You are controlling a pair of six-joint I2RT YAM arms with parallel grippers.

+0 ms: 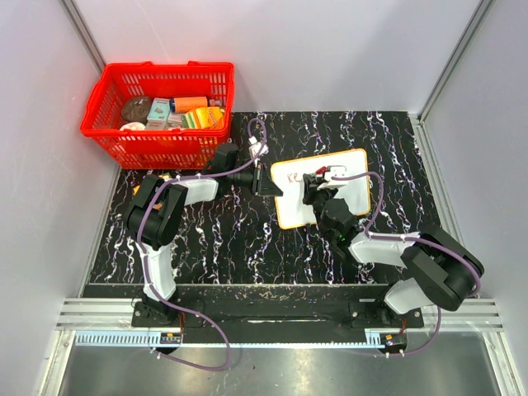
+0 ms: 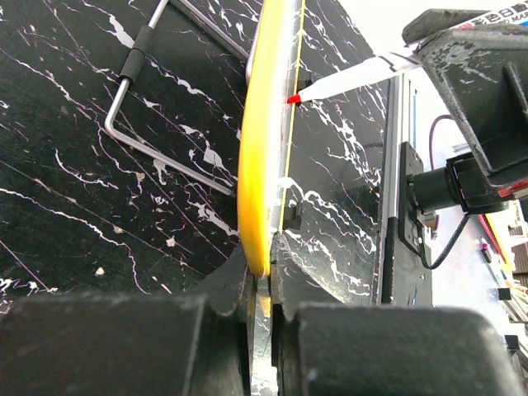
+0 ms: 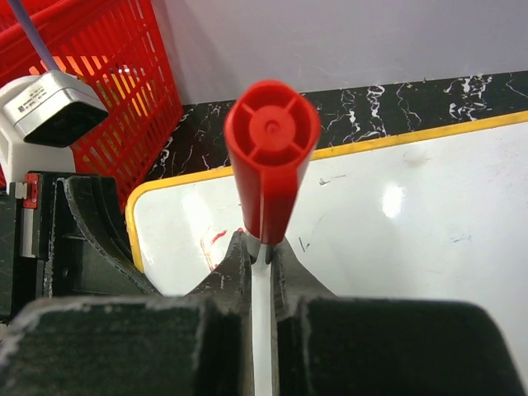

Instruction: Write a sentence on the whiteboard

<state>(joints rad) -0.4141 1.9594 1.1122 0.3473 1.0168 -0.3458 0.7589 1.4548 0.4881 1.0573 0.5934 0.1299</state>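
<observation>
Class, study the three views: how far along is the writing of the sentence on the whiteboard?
Done: only a few red strokes sit near the whiteboard top-left corner. In hand: the left end effector clamps the board's yellow rim; the right end effector grips the red marker, tip near the board. Left: nearly the whole sentence.

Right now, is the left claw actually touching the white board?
Touching. The left wrist view shows the yellow rim of the whiteboard pinched edge-on inside the left gripper, with no gap on either side.
</observation>
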